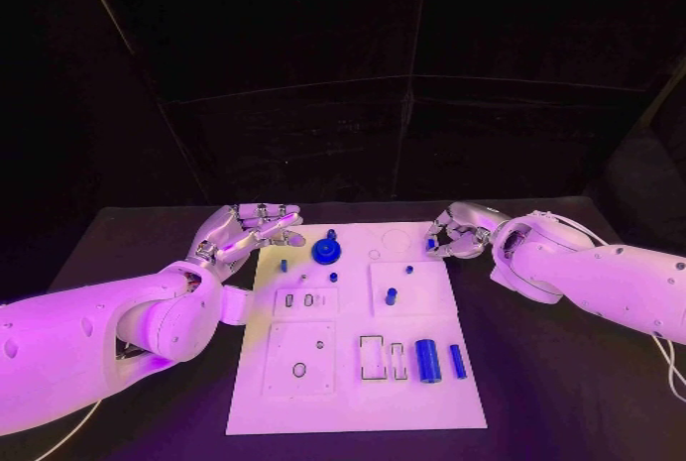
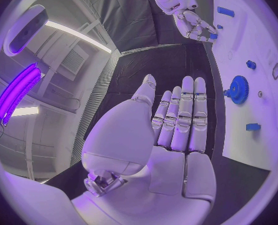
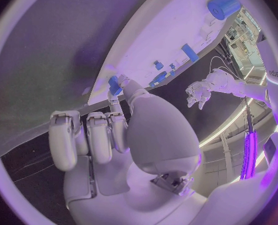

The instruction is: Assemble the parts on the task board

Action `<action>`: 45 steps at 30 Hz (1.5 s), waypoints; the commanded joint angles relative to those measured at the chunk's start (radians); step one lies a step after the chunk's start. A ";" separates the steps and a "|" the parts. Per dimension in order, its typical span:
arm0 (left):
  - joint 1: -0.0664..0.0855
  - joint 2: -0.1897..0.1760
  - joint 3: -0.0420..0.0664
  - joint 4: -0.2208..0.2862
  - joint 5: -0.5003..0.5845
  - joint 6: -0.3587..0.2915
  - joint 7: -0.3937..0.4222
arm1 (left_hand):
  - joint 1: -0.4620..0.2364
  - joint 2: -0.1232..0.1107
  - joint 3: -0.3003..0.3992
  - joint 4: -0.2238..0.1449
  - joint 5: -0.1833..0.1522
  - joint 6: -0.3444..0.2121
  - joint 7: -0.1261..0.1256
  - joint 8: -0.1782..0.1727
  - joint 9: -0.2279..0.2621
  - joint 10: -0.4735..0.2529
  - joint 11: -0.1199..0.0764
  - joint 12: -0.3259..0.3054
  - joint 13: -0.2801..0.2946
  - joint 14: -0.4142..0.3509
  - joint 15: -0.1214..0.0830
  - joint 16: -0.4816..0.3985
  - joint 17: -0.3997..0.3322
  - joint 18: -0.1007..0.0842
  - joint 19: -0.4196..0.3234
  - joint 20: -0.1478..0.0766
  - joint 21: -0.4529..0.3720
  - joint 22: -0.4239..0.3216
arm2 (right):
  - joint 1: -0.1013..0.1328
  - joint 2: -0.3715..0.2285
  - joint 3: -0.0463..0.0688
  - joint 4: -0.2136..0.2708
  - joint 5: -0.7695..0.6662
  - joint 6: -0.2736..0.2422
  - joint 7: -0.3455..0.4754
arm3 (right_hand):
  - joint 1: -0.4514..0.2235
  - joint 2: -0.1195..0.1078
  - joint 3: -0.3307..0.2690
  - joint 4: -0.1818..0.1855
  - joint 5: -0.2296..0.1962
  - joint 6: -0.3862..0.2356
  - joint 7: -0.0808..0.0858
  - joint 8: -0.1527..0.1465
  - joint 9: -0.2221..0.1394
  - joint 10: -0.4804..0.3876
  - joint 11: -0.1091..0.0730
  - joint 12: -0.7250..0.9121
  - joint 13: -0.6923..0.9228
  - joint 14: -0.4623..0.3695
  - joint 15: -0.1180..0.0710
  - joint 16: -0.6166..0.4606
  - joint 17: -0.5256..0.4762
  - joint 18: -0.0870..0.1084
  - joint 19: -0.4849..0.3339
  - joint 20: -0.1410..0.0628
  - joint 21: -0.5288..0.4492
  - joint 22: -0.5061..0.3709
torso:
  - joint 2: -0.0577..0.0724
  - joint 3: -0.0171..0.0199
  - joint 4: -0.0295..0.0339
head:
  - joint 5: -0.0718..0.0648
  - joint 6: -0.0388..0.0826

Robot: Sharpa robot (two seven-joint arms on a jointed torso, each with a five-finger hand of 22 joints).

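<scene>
On the black counter [image 1: 557, 382] lies the white task board [image 1: 358, 382], a blue gear [image 1: 326, 250] near its far edge. The right hand [image 1: 460, 233] pinches a small blue part [image 1: 430, 244] at the board's far right edge; the left hand [image 1: 258, 226] hovers, fingers [image 2: 187, 115] straight, holding nothing

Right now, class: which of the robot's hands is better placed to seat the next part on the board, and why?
Probably the right hand: it pinches a small blue part at the task board edge. The left hand holds nothing.
</scene>
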 commanded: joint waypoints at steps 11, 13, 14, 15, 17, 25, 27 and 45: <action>0.001 0.002 0.001 -0.001 -0.005 0.009 0.000 | -0.001 0.011 0.001 -0.008 -0.006 0.001 0.005 -0.005 -0.001 0.001 0.007 -0.007 -0.001 0.007 0.002 -0.007 0.002 0.013 0.005 0.001 0.005 -0.001 | 0.001 0.000 0.001 0.006 0.002 -0.014 -0.014 | -0.003 0.012 0.013 -0.002 -0.011 0.011 -0.002 -0.002 -0.001 0.075 -0.006 0.004 0.224 0.104 -0.002 0.004 0.263 -0.007 0.104 -0.002 0.003 0.263 | 0.000 0.0008 0.0003 | -0.003 -0.004; 0.001 0.002 0.001 -0.001 -0.005 0.009 0.000 | -0.001 0.011 0.001 -0.008 -0.006 0.001 0.005 -0.005 -0.001 0.001 0.007 -0.007 -0.001 0.007 0.002 -0.007 0.002 0.013 0.005 0.001 0.005 -0.001 | 0.001 0.000 0.001 0.007 0.002 -0.019 -0.015 | -0.001 0.022 0.021 -0.002 -0.014 0.022 -0.005 0.002 0.000 0.076 -0.009 0.004 0.225 0.104 -0.003 0.004 0.263 -0.007 0.104 -0.003 0.003 0.263 | 0.000 0.0007 0.0003 | -0.003 -0.004; 0.001 0.002 0.001 -0.001 -0.005 0.009 0.000 | -0.001 0.011 0.001 -0.008 -0.006 0.001 0.005 -0.005 -0.001 0.001 0.007 -0.007 -0.001 0.007 0.002 -0.007 0.002 0.013 0.005 0.001 0.005 -0.001 | 0.001 -0.001 0.001 0.008 0.001 -0.024 -0.017 | 0.001 0.029 0.027 -0.002 -0.016 0.031 -0.009 0.005 0.001 0.076 -0.011 0.005 0.225 0.104 -0.005 0.004 0.263 -0.007 0.104 -0.004 0.003 0.263 | 0.000 0.0007 0.0001 | -0.003 -0.004; 0.001 0.002 0.001 -0.001 -0.005 0.009 0.000 | -0.001 0.011 0.001 -0.008 -0.006 0.001 0.005 -0.005 -0.001 0.001 0.007 -0.007 -0.001 0.007 0.002 -0.007 0.002 0.013 0.005 0.001 0.005 -0.001 | 0.001 -0.001 0.001 0.009 -0.001 -0.032 -0.018 | 0.003 0.036 0.033 -0.002 -0.018 0.039 -0.011 0.008 0.002 0.076 -0.014 0.005 0.225 0.104 -0.007 0.004 0.263 -0.007 0.104 -0.005 0.003 0.263 | 0.000 0.0006 0.0003 | -0.003 -0.005; 0.001 0.002 0.001 0.000 -0.005 0.010 0.000 | -0.001 0.011 0.001 -0.008 -0.006 0.001 0.005 -0.005 -0.001 0.001 0.007 -0.007 -0.001 0.007 0.002 -0.007 0.002 0.013 0.005 0.001 0.005 -0.001 | 0.001 -0.003 0.001 0.013 -0.007 -0.058 -0.015 | 0.018 0.066 0.060 -0.008 -0.048 0.085 -0.028 0.028 0.010 0.079 -0.029 0.008 0.229 0.104 -0.018 0.004 0.263 -0.007 0.104 -0.013 0.003 0.263 | 0.000 0.0000 0.0010 | -0.004 -0.006; 0.001 -0.004 0.001 0.007 -0.005 0.010 0.001 | -0.001 0.012 0.001 -0.009 -0.006 0.001 0.005 -0.006 -0.001 0.001 0.007 -0.008 -0.001 0.007 0.002 -0.008 0.002 0.013 0.005 0.001 0.005 -0.001 | 0.002 -0.040 0.001 0.093 -0.024 -0.141 -0.024 | 0.035 0.093 0.094 -0.021 -0.045 0.111 -0.041 0.037 0.015 0.081 -0.040 0.011 0.232 0.104 -0.030 0.004 0.263 -0.007 0.104 -0.026 0.003 0.263 | -0.004 -0.0043 0.0027 | -0.009 -0.007; 0.001 -0.004 0.001 0.006 -0.005 0.011 0.002 | -0.001 0.012 0.001 -0.009 -0.006 0.001 0.005 -0.006 -0.001 0.001 0.007 -0.008 -0.001 0.007 0.002 -0.008 0.002 0.013 0.005 0.001 0.005 -0.001 | 0.003 -0.049 0.002 0.122 -0.027 -0.145 -0.040 | 0.031 0.090 0.095 -0.021 -0.046 0.111 -0.041 0.036 0.015 0.080 -0.040 0.010 0.231 0.104 -0.031 0.004 0.263 -0.007 0.104 -0.027 0.003 0.263 | -0.008 -0.0060 0.0027 | -0.009 -0.010; 0.003 -0.002 0.001 -0.027 0.020 0.016 0.008 | -0.012 0.012 -0.005 -0.007 -0.007 0.002 0.006 -0.008 -0.001 0.003 0.008 -0.010 -0.001 0.008 0.003 -0.012 0.005 0.013 0.005 0.002 0.005 -0.002 | 0.004 0.105 0.001 0.282 -0.090 -0.144 -0.234 | 0.010 0.083 0.102 -0.016 -0.068 0.102 -0.038 0.023 0.012 0.067 -0.038 -0.011 0.214 0.104 -0.030 0.004 0.263 -0.007 0.104 -0.030 0.003 0.263 | -0.039 -0.0190 0.0085 | 0.013 -0.040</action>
